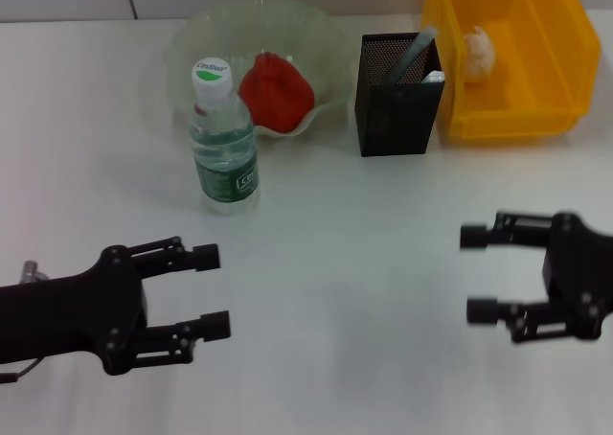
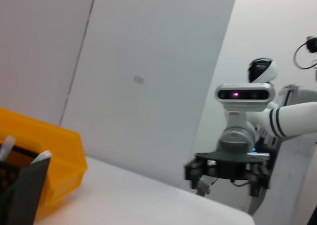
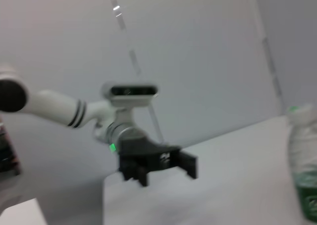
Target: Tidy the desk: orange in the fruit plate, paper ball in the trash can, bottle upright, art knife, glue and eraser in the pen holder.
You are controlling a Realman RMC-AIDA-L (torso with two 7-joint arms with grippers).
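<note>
- Both tools, left tool and right tool, are hovering spread and empty over the counter.
- The left one swinging forward is risking toppling the upright bottle.

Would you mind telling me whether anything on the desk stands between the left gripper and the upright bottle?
Nothing visible does. The left gripper hangs open, with only bare desk between it and the bottle.

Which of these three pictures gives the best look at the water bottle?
The head view: the bottle stands upright on the desk, whole, cap to base, in front of the fruit plate. The right wrist view catches only its blurred cap and part of its side at the edge. The left wrist view misses it.
</note>
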